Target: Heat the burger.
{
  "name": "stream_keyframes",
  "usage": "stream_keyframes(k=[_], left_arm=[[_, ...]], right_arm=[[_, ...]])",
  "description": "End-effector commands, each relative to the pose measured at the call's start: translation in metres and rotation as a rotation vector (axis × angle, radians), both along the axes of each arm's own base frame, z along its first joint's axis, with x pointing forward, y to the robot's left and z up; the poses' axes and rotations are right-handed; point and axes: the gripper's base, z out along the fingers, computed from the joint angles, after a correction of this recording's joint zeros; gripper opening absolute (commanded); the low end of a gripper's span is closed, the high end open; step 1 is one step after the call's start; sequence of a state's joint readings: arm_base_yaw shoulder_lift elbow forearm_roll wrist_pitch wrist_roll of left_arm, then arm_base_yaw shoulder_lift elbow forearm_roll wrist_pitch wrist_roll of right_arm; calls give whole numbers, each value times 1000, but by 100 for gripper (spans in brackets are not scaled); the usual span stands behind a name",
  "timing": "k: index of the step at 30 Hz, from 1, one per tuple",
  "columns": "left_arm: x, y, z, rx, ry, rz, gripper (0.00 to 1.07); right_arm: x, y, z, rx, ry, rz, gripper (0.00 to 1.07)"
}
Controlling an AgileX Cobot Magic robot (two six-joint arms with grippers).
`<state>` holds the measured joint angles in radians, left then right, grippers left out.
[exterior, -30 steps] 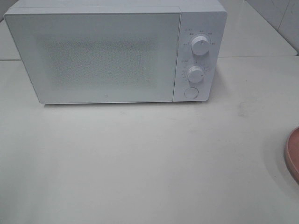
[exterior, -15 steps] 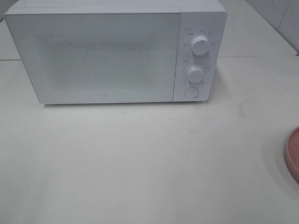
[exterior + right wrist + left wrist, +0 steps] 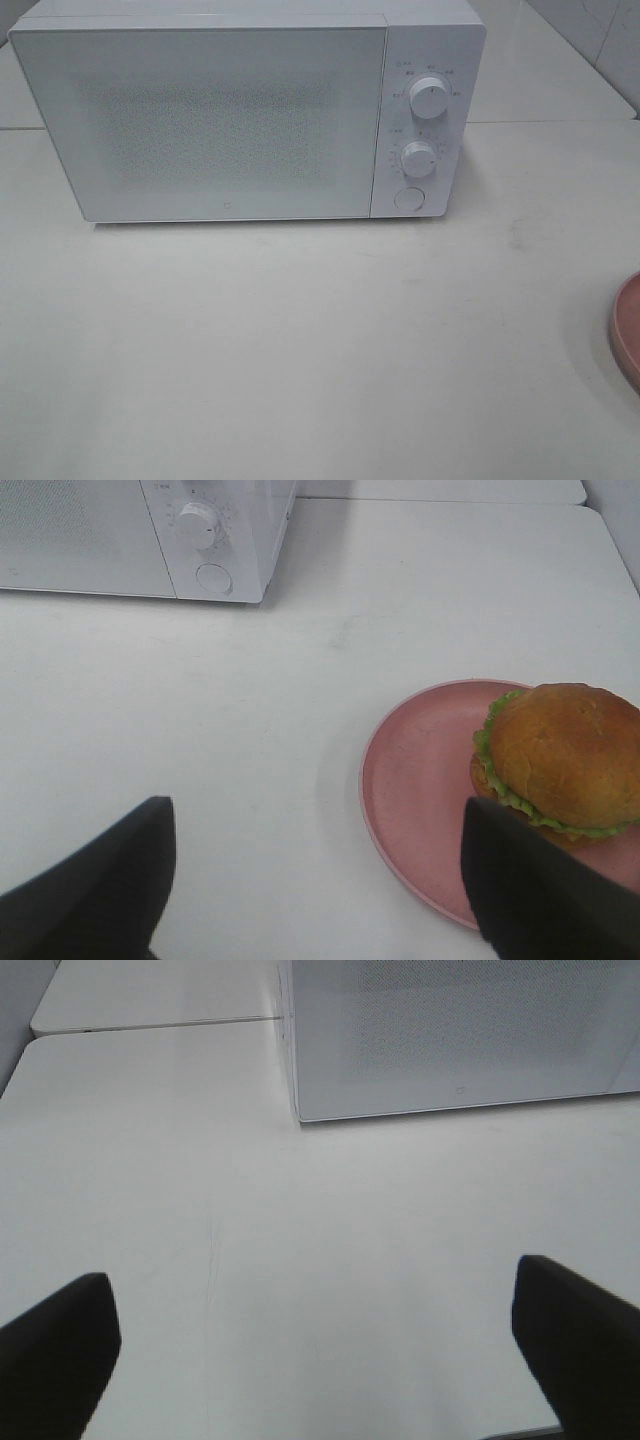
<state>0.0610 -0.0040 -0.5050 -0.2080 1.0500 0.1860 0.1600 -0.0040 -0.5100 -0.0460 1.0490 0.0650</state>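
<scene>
The burger (image 3: 562, 755), with a golden-brown bun and green lettuce, sits on a round pink plate (image 3: 420, 780) in the right wrist view, beside and apart from my open right gripper (image 3: 320, 880). In the exterior high view only the plate's rim (image 3: 626, 330) shows at the right edge, and the burger is out of view there. A white microwave (image 3: 245, 110) stands at the back with its door shut. My left gripper (image 3: 315, 1345) hangs open over bare table in front of the microwave (image 3: 450, 1030). Neither gripper shows in the exterior high view.
The microwave panel carries two white dials (image 3: 428, 98) (image 3: 418, 159) and a round button (image 3: 408, 198). In the right wrist view one dial (image 3: 199, 522) and the button (image 3: 214, 577) show. A white table (image 3: 300, 340) spreads in front of the microwave.
</scene>
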Motion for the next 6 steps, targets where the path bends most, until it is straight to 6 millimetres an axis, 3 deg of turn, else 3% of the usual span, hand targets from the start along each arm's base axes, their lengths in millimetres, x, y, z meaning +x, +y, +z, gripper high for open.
stream_keyframes(k=[1,6], left_arm=[[-4,-1,0,-10,-36,-1,100],[-4,-1,0,-10,-36,-1,100]], right_arm=[[-2,0,-1,-9,-25,0,76],[-2,0,-1,-9,-25,0,76]])
